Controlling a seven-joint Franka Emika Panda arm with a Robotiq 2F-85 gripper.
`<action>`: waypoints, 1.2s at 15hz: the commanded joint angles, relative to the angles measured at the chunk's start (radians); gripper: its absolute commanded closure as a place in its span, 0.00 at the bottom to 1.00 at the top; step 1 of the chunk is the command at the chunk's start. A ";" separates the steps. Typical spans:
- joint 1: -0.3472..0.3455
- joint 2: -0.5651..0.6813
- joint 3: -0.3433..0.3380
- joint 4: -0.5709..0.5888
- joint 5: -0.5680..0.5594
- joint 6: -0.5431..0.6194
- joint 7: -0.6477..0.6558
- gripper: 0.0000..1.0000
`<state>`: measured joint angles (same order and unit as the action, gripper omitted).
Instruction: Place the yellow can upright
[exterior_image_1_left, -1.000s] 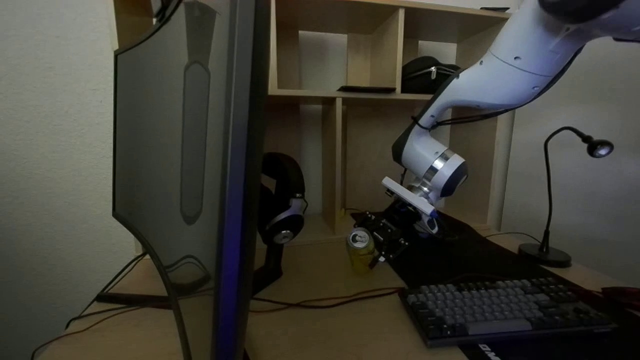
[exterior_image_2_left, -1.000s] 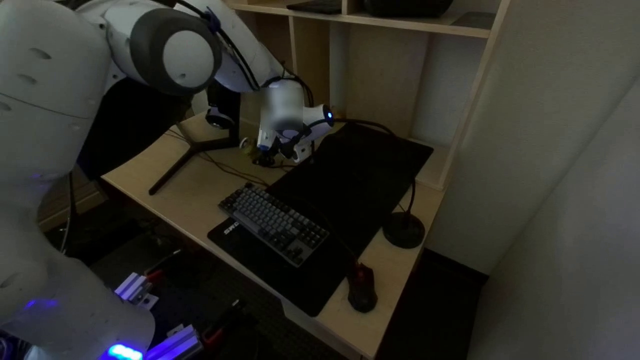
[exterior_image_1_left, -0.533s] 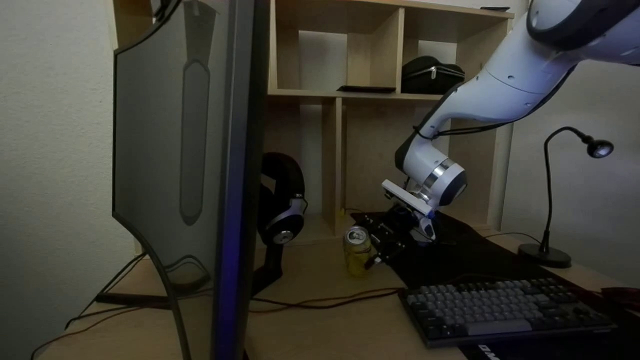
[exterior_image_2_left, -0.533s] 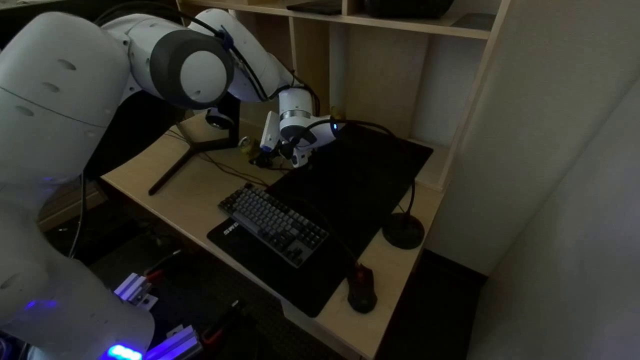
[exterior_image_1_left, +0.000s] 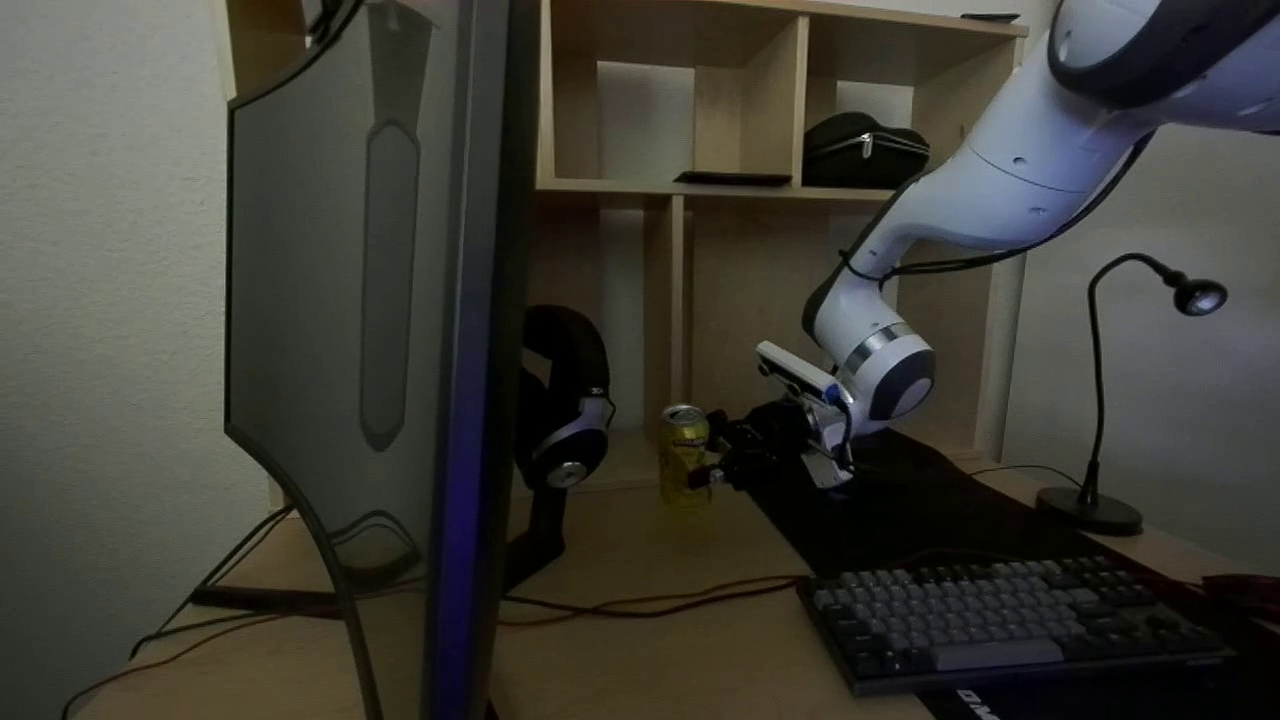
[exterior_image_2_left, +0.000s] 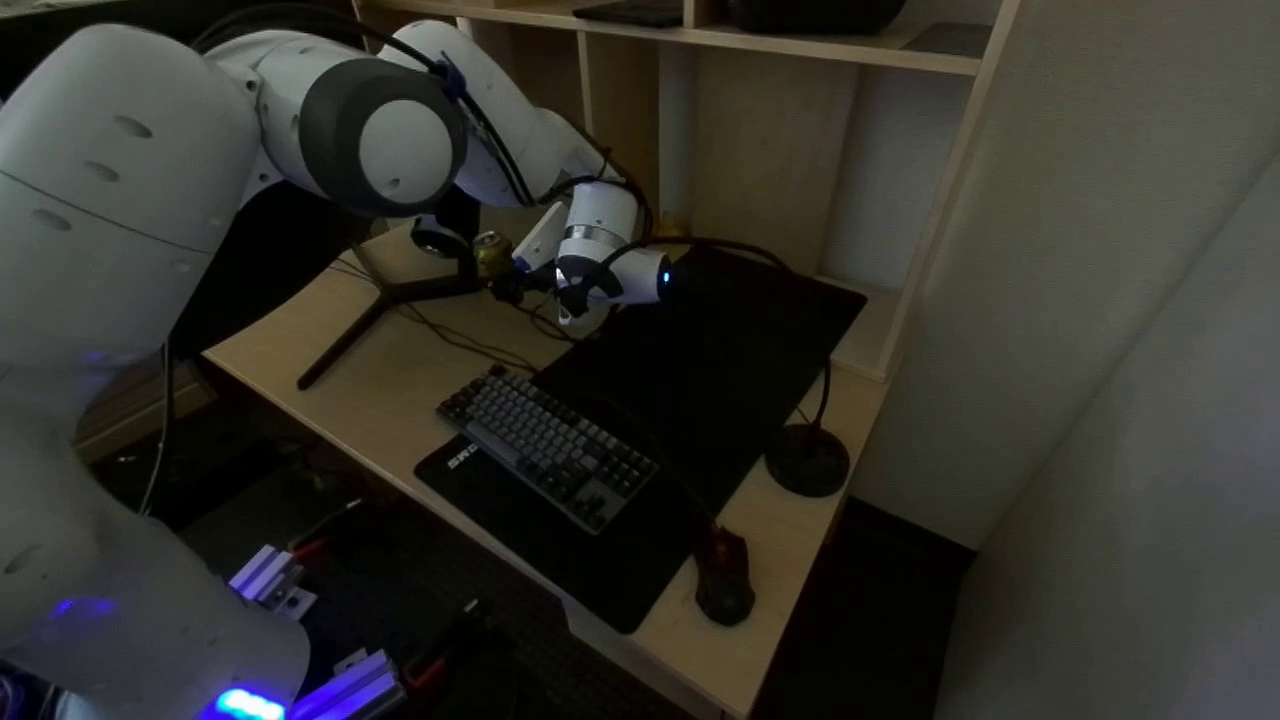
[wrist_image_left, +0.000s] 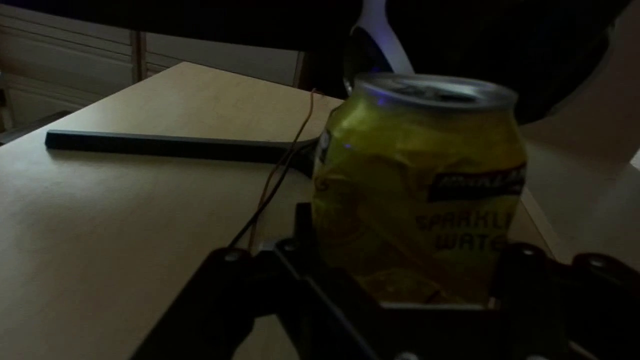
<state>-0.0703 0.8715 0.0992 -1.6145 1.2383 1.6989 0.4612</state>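
Note:
The yellow can (exterior_image_1_left: 682, 455) is upright near the back of the desk, to the right of the headphones in an exterior view. It also shows in an exterior view (exterior_image_2_left: 492, 257) and large in the wrist view (wrist_image_left: 420, 170), with its open silver top up and its side dented. My gripper (exterior_image_1_left: 708, 452) comes at it from the side, roughly level. In the wrist view my gripper (wrist_image_left: 410, 240) has a black finger against each side of the can's lower half. It is shut on the can. The can's base is mostly hidden, and I cannot tell whether it touches the desk.
Black headphones (exterior_image_1_left: 575, 410) hang on a stand beside the can. A large monitor (exterior_image_1_left: 340, 300) with a dark stand leg (wrist_image_left: 165, 145) is close by. Cables (exterior_image_1_left: 650, 605) cross the desk. A keyboard (exterior_image_1_left: 1010, 615), lamp (exterior_image_1_left: 1090, 505) and shelf unit (exterior_image_1_left: 680, 320) surround the area.
My gripper has turned from pointing downward to nearly level. The can has moved with it, upward and toward the headphones in the picture, and its earlier tilt toward the camera has lessened.

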 joint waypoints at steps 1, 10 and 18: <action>0.032 0.001 -0.041 0.005 0.032 -0.011 0.009 0.30; 0.030 0.004 -0.021 -0.028 0.277 0.002 0.005 0.55; 0.045 0.002 -0.047 -0.020 0.237 -0.033 0.094 0.55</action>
<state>-0.0396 0.8810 0.0734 -1.6220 1.4714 1.6878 0.4901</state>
